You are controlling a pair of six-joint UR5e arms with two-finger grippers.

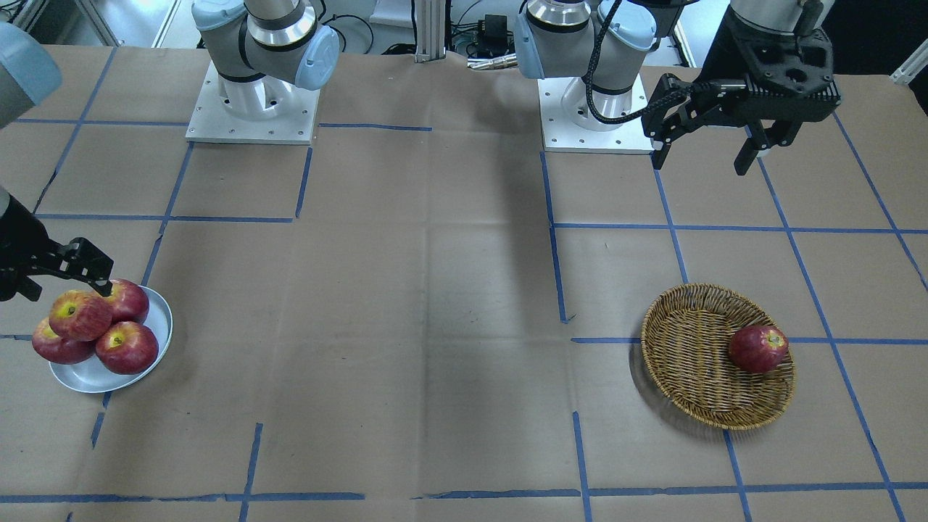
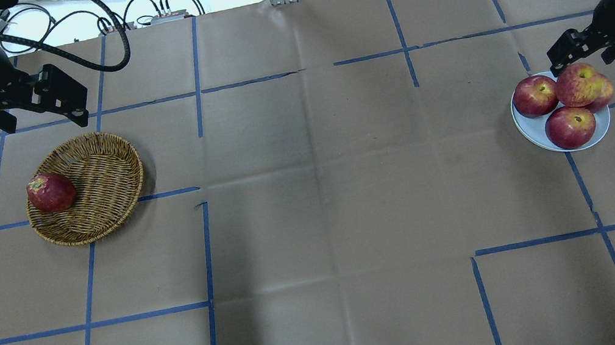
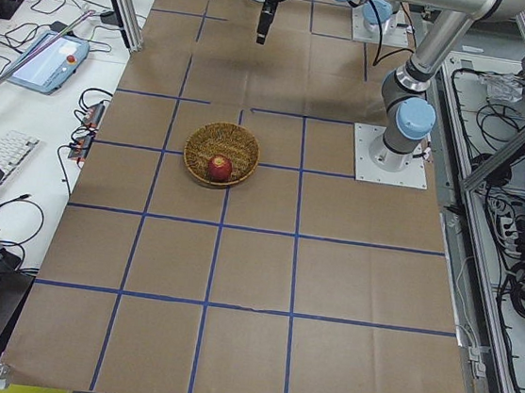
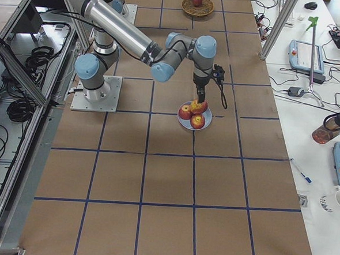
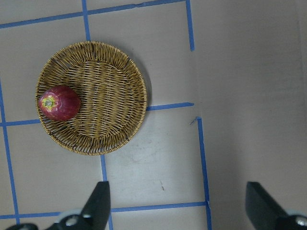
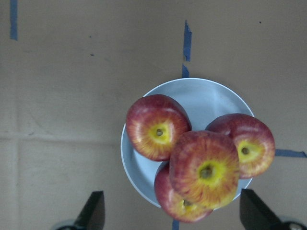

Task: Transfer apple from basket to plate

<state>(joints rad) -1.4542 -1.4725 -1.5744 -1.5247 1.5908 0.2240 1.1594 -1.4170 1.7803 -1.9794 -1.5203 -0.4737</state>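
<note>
The lighter-red apple [image 1: 80, 315] with yellow streaks lies on top of three darker apples on the white plate [image 1: 94, 377]; it also shows in the right wrist view [image 6: 204, 170] and the overhead view [image 2: 577, 83]. My right gripper [image 1: 69, 290] is open just above it, one finger on each side, gripping nothing. The wicker basket [image 1: 689, 362] holds one dark red apple [image 1: 757, 349] at its edge. My left gripper [image 1: 707, 148] is open and empty, high above the table behind the basket [image 5: 110, 96].
Three darker apples [image 6: 156, 125] fill most of the plate [image 6: 201, 96]. Brown paper with blue tape lines covers the table. The two arm bases [image 1: 254, 109] stand at the robot's side of the table.
</note>
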